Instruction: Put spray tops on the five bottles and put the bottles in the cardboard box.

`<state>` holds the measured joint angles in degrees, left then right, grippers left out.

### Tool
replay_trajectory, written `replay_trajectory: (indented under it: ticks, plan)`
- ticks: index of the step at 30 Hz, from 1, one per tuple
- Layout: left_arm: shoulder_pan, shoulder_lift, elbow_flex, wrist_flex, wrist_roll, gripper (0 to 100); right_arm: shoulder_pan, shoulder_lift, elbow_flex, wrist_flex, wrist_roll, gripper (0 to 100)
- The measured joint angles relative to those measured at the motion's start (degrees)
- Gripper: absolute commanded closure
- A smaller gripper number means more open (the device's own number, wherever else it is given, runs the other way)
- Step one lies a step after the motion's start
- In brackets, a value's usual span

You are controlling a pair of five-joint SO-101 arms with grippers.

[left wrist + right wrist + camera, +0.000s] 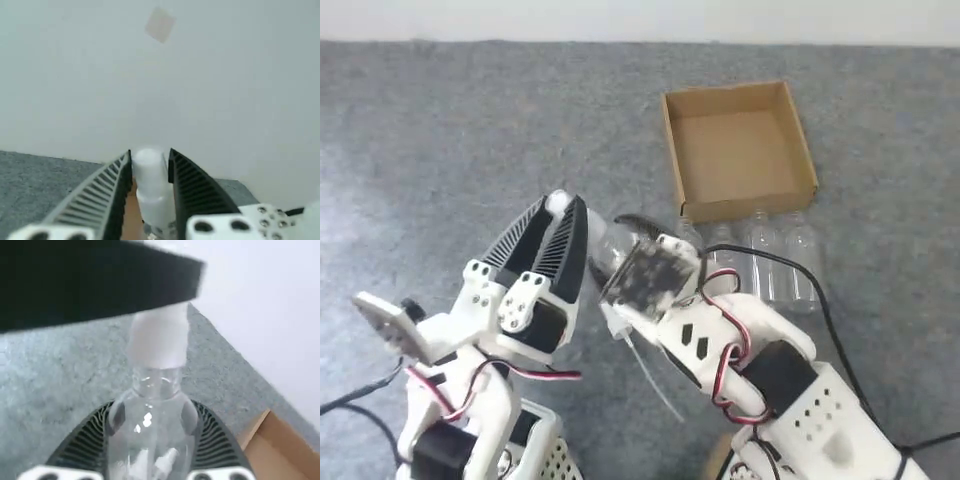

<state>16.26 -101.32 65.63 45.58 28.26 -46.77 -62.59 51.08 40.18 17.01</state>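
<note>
My right gripper [625,255] [150,412] is shut on a clear plastic bottle [610,248] [150,425], held up off the carpet with its neck toward the other arm. A white spray top [560,203] [150,185] [159,337] sits on that neck, and my left gripper [562,208] [150,157] is shut on it. One black left finger [100,285] crosses the right wrist view. The open cardboard box [675,150] [270,450] lies at the back right with nothing in it. Several capless clear bottles [760,255] lie in a row just in front of the box.
Grey carpet covers the table. Another white spray top with a thin dip tube [645,365] lies between the two arms. A white perforated part of the left arm shows at the front edge. A white wall [200,75] is behind.
</note>
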Motion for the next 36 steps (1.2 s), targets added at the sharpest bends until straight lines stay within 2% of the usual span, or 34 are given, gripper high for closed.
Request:
replay_trajectory:
  ticks: [5,12,18,22,27,30,36]
  plan:
    - [1.2,0.0,0.2,0.4,0.0,90,1.6,-0.1,0.0,-1.0,-2.4,99.3]
    - [2.0,0.1,0.3,0.5,-2.9,82,1.5,-1.4,4.8,-1.1,-2.5,99.3]
    - [2.2,0.1,-3.7,5.6,-5.2,82,2.0,-1.4,6.8,-2.1,-2.4,99.3]
    - [-2.7,0.1,-3.8,6.0,-5.9,85,1.9,-1.4,7.0,-2.2,-2.4,99.3]
    - [-12.7,0.1,-0.4,-2.7,-6.1,86,2.0,-1.8,10.2,-2.2,-2.4,99.3]
    - [-13.9,0.2,4.4,-8.1,-6.1,86,2.0,-1.8,10.5,-2.2,-2.4,99.3]
    - [-14.2,0.2,5.5,-9.7,-7.4,86,1.9,-1.9,10.5,-2.2,-2.4,99.3]
